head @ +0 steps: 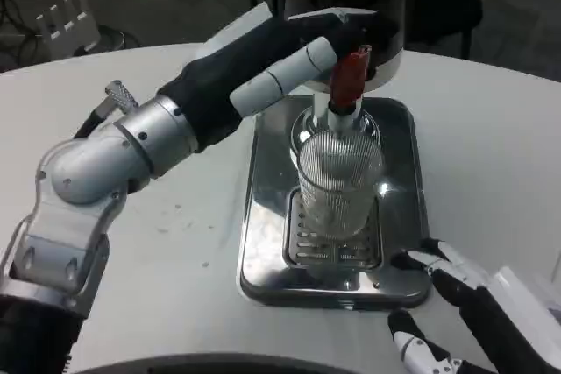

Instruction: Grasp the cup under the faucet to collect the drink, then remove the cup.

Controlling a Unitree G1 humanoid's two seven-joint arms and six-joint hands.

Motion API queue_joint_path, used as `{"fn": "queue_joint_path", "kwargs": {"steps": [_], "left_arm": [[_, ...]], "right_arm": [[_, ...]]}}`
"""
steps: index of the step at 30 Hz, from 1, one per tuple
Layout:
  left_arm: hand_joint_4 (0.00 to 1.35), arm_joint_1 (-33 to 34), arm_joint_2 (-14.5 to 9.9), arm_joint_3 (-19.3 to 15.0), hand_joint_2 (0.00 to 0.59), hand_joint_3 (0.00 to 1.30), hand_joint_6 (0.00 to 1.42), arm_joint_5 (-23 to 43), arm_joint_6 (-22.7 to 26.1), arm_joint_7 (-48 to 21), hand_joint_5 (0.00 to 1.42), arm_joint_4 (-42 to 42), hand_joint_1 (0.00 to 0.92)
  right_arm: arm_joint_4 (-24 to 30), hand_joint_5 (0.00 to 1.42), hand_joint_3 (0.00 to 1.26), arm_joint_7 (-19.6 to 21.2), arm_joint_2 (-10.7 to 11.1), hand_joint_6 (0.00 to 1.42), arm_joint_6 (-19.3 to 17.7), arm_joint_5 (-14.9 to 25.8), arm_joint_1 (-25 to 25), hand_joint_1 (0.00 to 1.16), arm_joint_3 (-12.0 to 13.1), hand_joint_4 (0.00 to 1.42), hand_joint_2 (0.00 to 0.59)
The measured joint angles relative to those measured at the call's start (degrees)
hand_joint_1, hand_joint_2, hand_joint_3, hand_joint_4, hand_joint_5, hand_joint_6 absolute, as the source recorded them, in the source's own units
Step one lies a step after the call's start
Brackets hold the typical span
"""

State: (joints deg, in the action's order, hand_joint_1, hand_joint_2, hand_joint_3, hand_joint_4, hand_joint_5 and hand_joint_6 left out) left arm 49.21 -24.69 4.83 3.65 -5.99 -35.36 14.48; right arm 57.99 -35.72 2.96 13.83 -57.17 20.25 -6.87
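1. The left hand (302, 63) is stretched across to the red tap handle (353, 74); its fingers are laid on or beside the handle, but whether they are closed around it cannot be told.
2. The right hand (456, 308) is seen at the near right corner of the steel tray (263, 216), fingers spread apart and holding nothing, the fingertips well above the tray's rim.
3. The cup (340, 183) is stood upright on the slotted grate (337, 247) in the tray, directly under the spout (344, 111), well apart from the right hand.
4. The cup is judged to be clear ribbed glass or hard plastic: stiff, probably fragile, and slippery if wet. No drink can be made out inside it.
5. Hold is best taken around the middle of the ribbed wall, from the right side, where the ribs offer grip; a firm but not crushing squeeze is called for.
6. Once filled, the cup is expected to be heavier and should be kept upright when it is lifted clear of the spout.
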Motion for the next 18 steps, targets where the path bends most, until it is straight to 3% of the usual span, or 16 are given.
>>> {"fn": "queue_joint_path", "kwargs": {"steps": [6,9,12,18], "left_arm": [[0.2,1.03,-0.15,1.8,0.14,0.25,0.35,-2.0,-4.26,-0.44,0.29,3.24,0.0],[0.19,1.95,-0.32,2.84,0.132,0.25,0.34,-3.5,-6.96,-0.44,0.28,5.17,0.0],[0.17,2.35,-0.82,3.39,0.135,0.25,0.33,-4.45,-8.83,-0.44,0.26,6.19,0.0],[0.16,2.87,-2.04,5.27,0.131,0.25,0.32,-8.4,-13.15,0.59,0.24,6.74,0.0]], "right_arm": [[-1.28,0.13,0.19,0.11,-0.11,0.19,1.67,4.07,-0.86,0.25,1.13,0.07,0.472],[-1.79,0.18,0.12,0.64,-0.69,0.22,4.33,8.44,-1.28,0.32,2.45,0.07,0.367],[-2.21,0.18,0.1,1.9,-1.2,0.23,6.0,13.55,-2.91,0.38,3.72,0.07,0.311],[-4.45,0.17,0.08,3.98,-1.15,0.23,8.9,18.5,-7.63,0.46,3.66,0.06,0.274]]}}
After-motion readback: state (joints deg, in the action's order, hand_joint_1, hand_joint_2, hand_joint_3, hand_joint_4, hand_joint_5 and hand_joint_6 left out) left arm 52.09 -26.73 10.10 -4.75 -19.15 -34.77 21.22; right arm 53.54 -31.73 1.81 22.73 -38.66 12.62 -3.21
